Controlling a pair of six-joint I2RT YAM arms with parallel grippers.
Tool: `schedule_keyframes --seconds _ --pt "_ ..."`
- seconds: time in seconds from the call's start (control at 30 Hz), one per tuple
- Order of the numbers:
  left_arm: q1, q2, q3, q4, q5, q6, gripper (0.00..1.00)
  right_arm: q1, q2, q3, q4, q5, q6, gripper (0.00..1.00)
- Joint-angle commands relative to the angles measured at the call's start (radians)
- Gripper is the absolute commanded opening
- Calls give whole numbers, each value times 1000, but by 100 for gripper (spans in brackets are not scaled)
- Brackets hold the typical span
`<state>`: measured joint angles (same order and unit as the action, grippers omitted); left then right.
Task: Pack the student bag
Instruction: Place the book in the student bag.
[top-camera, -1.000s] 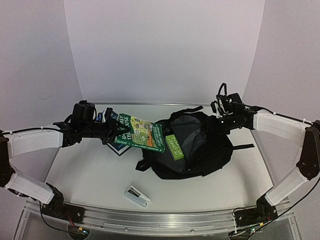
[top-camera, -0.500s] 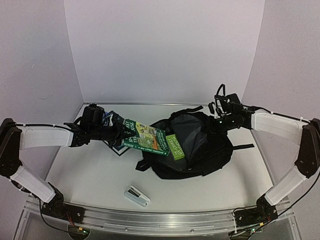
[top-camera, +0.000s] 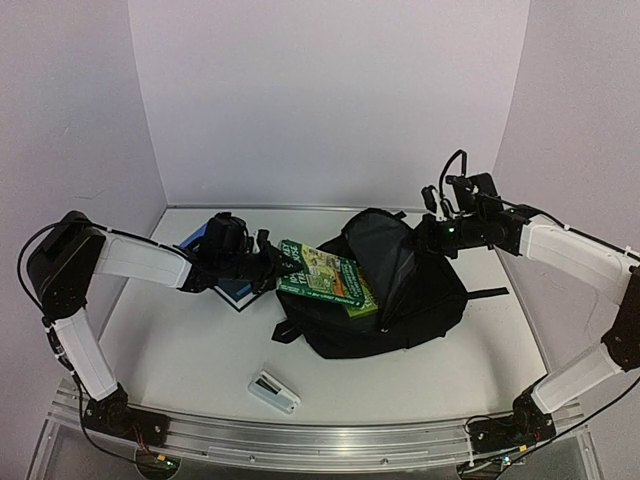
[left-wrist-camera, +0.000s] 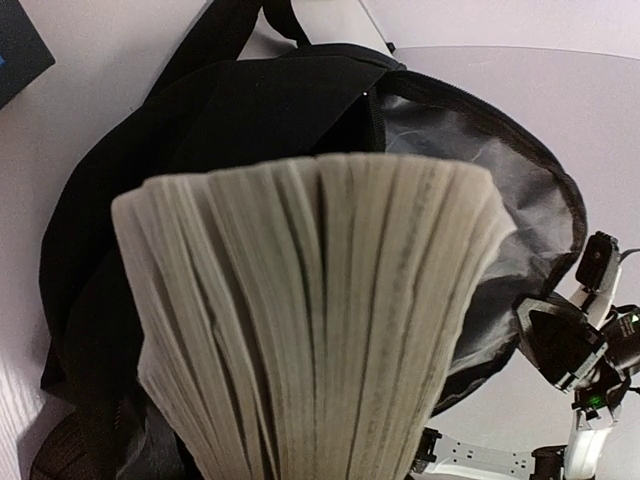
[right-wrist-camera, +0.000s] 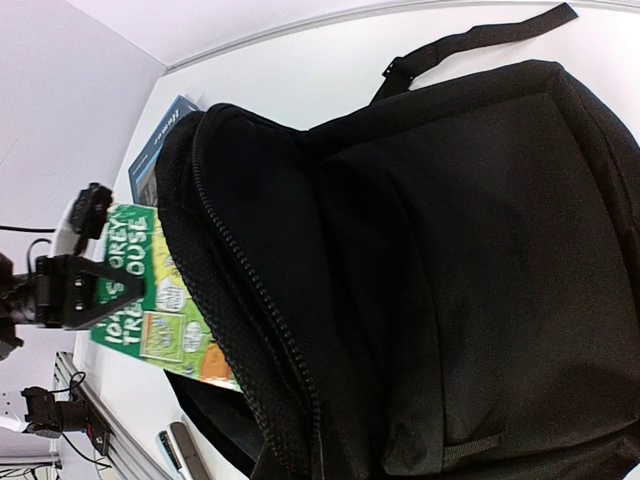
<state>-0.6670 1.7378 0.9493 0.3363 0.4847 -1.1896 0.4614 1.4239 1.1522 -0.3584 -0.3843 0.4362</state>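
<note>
On the left, the left arm reaches across the surface (top-camera: 170, 340) towards the middle. Beneath its wrist lies a dark navy book (top-camera: 236, 292), flat on the surface. The left tool (top-camera: 268, 268) pinches a green illustrated paperback (top-camera: 325, 277) by its left end and holds it nearly level. The book's right end pokes into the open mouth of the bag. From the left wrist, the paperback's fanned page edges fill the middle of the view, with the bag's grey lining showing behind them. A lime-green item (top-camera: 362, 305) peeks out from under the paperback's near right corner and rests on the bag.

Nearer the front edge, well apart from everything else, a small grey-and-white oblong object (top-camera: 273, 391) lies on the surface.

The student bag (top-camera: 420, 300) sits right of centre, a big soft black backpack lying on the surface. Its zipped mouth gapes towards the left and its upper flap stands raised. One black strap trails out to the right and another runs off at the far side.

The right tool (top-camera: 428, 238) is at the bag's far right rim, its jaws pressed together. It seems to be gripping the black fabric there, though the contact itself is hidden. The right wrist view is taken up largely by black fabric and the curved zipper line.
</note>
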Motion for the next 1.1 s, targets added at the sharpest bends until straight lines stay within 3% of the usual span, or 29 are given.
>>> schedule_keyframes --seconds 0.0,0.13,0.23,0.43,0.77,0.87,1.07 --pt "-51 84 106 187 -53 2 0 -1 -38 32 42 -21 11 0" --pt "-111 164 188 150 -108 50 0 0 -48 31 45 -26 12 0" --pt "-164 222 264 71 -230 104 0 0 -59 22 50 -31 15 0" --pt "-182 325 401 -86 -261 155 1 0 -74 2 61 -34 25 0" --pt "-184 245 437 -422 -365 284 57 1 -78 -5 71 -38 26 0" --pt "-184 220 434 -478 -391 305 64 0 -74 -3 73 -42 27 0" --pt "-191 223 449 -514 -394 321 67 0 -74 -8 79 -50 27 0"
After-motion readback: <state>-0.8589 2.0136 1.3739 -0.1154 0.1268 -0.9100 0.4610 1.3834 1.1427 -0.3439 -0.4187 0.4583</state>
